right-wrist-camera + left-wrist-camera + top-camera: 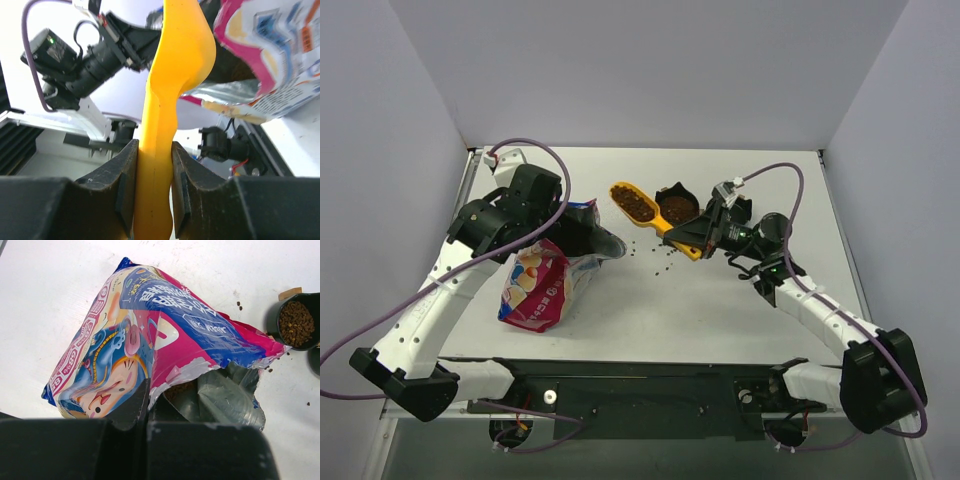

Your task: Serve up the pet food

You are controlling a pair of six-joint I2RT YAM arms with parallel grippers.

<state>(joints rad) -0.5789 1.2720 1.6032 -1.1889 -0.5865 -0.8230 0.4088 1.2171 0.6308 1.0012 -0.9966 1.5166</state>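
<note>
The pet food bag [535, 285] lies on the table, its torn mouth held up to the right. My left gripper [582, 233] is shut on the mouth's upper edge; in the left wrist view [145, 407] the fingers pinch the magenta-white rim, with brown kibble [180, 389] visible inside the bag [150, 325]. My right gripper [698, 236] is shut on the handle of the yellow-orange scoop [640, 208], whose bowl is full of kibble and sits above the table beside a black bowl [677, 206]. The right wrist view shows the jaws [153, 187] clamping the scoop handle [175, 75].
The black bowl holds kibble and also shows in the left wrist view [297, 322]. Several loose pellets [655, 255] lie scattered on the table between the bag mouth and the scoop. White walls enclose the table on the left, back and right.
</note>
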